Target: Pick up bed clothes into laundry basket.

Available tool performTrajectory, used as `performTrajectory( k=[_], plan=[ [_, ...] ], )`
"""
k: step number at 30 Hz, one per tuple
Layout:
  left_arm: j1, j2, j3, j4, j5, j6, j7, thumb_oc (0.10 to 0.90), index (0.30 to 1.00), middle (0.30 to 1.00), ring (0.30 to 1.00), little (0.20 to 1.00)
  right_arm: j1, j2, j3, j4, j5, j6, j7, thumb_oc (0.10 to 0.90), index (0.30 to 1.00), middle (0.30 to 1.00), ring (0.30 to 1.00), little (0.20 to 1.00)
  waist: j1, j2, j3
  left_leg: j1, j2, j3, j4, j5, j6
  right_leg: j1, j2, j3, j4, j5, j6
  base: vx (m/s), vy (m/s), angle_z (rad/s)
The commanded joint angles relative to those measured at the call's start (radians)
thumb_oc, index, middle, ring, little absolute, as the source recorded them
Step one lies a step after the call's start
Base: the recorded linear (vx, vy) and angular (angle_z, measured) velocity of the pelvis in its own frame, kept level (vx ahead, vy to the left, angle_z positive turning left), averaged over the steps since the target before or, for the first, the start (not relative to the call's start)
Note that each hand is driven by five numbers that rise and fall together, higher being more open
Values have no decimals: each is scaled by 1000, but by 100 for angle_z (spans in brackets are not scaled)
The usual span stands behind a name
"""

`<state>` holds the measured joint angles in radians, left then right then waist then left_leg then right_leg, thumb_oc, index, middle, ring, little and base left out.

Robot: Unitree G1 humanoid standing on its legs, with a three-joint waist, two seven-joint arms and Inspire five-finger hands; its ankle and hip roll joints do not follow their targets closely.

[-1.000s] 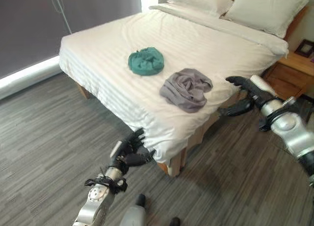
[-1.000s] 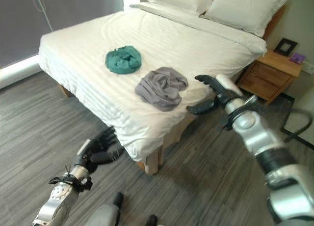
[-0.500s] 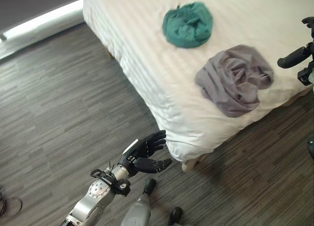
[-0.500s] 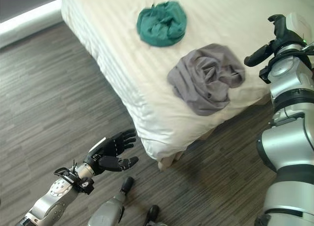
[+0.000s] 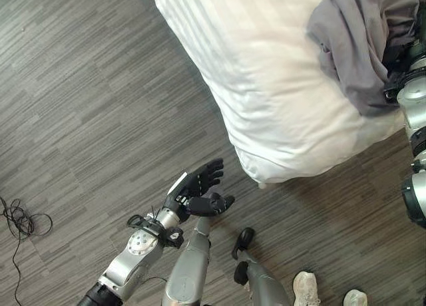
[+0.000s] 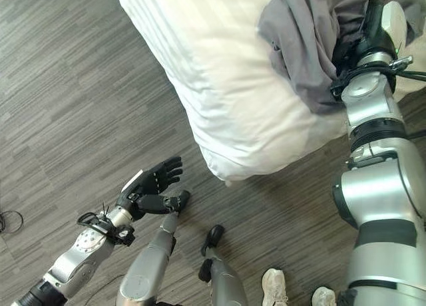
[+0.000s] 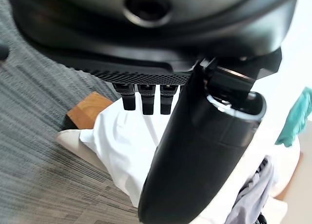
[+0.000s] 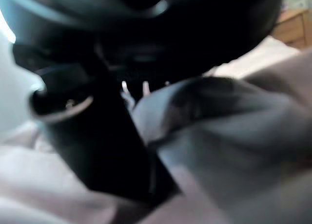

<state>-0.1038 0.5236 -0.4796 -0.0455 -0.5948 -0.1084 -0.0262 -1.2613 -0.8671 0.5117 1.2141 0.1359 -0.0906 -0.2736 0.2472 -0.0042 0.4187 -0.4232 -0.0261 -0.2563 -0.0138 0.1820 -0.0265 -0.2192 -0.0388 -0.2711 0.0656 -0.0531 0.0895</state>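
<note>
White bed [image 5: 266, 86] | grey garment [image 6: 306, 33] under right hand [image 6: 363, 36], fingers' grip unclear | left hand [image 5: 196, 189] fingers spread, empty.

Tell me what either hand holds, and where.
Left hand is open and empty. Right hand is down in the grey garment; whether it grips cannot be told.

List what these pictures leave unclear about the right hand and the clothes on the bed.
- Right hand: its fingers are buried in the grey garment; the right wrist view is blurred.
- Grey garment: cut off by the top edge in both eye views.
- Green garment: only a sliver shows at the picture's edge.
</note>
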Motion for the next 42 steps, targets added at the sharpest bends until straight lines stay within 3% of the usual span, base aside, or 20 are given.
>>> performTrajectory(
  k=[1,4,7,11,12,14,17,20,24,28,29,31,35,39,40,41,42],
  plan=[
    [7,-47,28,-173,28,-106,-9,800,900,900,900,900,174,4,55,-25,-47,0,56,400,300,300,300,300,12,4,67,-9,14,10,-52,8,-75,8,-113,59,-97,81,71,0,0,0],
    [27,-43,51,-167,25,-116,-4,800,900,900,900,900,344,-8,-39,-179,-29,-26,54,400,300,300,300,300,-9,-6,69,0,13,15,-53,4,-74,15,-117,58,-102,80,74,18,13,3],
    [31,-23,86,-153,33,-126,6,800,900,900,900,900,447,-78,-95,-392,-52,-50,38,400,300,300,300,300,-46,-25,66,13,17,34,-55,-5,-74,18,-120,72,-101,84,78,13,45,-3],
    [18,-6,87,-158,31,-135,9,800,900,900,900,900,534,-146,-192,-518,-47,-69,10,400,300,300,300,300,-63,-34,56,35,20,50,-56,-14,-74,27,-123,83,-103,84,80,23,35,-8],
    [5,5,102,-155,43,-138,17,800,900,900,900,900,601,-177,-299,-611,-2,-95,-21,400,300,300,300,300,-91,-39,41,57,21,63,-58,-22,-74,39,-125,90,-106,83,82,40,35,-18],
    [2,11,109,-156,49,-140,21,800,900,900,900,900,658,-180,-370,-670,10,-105,-33,400,300,300,300,300,-98,-43,30,66,21,68,-59,-27,-73,45,-126,94,-108,81,83,56,18,-17],
    [2,20,173,-143,57,-144,22,800,900,900,900,900,808,-167,-587,-821,83,-148,-59,400,300,300,300,300,-139,-64,-12,115,27,95,-61,-39,-74,78,-129,109,-108,71,82,63,-4,-13],
    [16,11,242,-139,58,-142,33,800,900,900,900,900,964,-164,-784,-938,129,-181,-68,400,300,300,300,300,-178,-100,-67,171,33,116,-60,-66,-74,122,-127,123,-109,52,82,100,-22,-11],
    [47,-23,309,-125,67,-131,23,800,900,900,900,900,1160,-155,-1025,-1036,86,-180,-89,400,300,300,300,300,-215,-123,-146,239,38,135,-62,-84,-68,176,-125,142,-105,42,83,89,3,-14],
    [61,-46,350,-92,75,-129,-1,800,900,900,900,900,1327,-150,-1201,-1074,76,-177,-63,400,300,300,300,300,-253,-135,-221,311,40,160,-57,-107,-61,224,-132,165,-86,35,89,88,38,-14],
    [68,-52,372,-81,66,-130,-11,800,900,900,900,900,1370,-164,-1244,-1080,89,-181,-47,400,300,300,300,300,-278,-141,-264,337,46,176,-52,-114,-60,237,-132,182,-78,34,90,128,31,-30],
    [72,-53,385,-76,68,-130,-11,800,900,900,900,900,1388,-164,-1257,-1086,107,-184,-36,400,300,300,300,300,-283,-144,-284,356,50,190,-51,-121,-60,246,-131,193,-76,31,91,83,9,-37],
    [108,-62,450,-84,79,-123,-27,800,900,900,900,900,1478,-136,-1308,-1142,206,-171,84,400,300,300,300,300,-308,-151,-354,430,56,221,-57,-143,-58,298,-135,216,-77,16,88,90,-22,-36],
    [114,-62,452,-108,72,-121,-40,800,900,900,900,900,1435,-98,-1236,-1172,296,-180,140,400,300,300,300,300,-307,-140,-376,454,55,226,-57,-153,-55,316,-136,220,-79,12,88,43,-5,-14],
    [121,-58,461,-131,78,-122,-40,800,900,900,900,900,1408,-25,-1161,-1204,364,-183,180,400,300,300,300,300,-301,-128,-381,466,55,230,-56,-156,-52,326,-136,219,-80,9,85,11,4,-8],
    [123,-57,463,-132,78,-121,-40,800,900,900,900,900,1407,-23,-1158,-1205,364,-183,180,400,300,300,300,300,-302,-129,-380,467,55,230,-56,-157,-52,327,-136,218,-80,9,85,-8,-2,-9],
    [127,-59,479,-172,72,-120,-44,800,900,900,900,900,1402,91,-1064,-1253,496,-170,274,400,300,300,300,300,-290,-120,-377,471,54,230,-54,-156,-50,336,-133,216,-83,7,80,-30,-9,-4]
  ],
)
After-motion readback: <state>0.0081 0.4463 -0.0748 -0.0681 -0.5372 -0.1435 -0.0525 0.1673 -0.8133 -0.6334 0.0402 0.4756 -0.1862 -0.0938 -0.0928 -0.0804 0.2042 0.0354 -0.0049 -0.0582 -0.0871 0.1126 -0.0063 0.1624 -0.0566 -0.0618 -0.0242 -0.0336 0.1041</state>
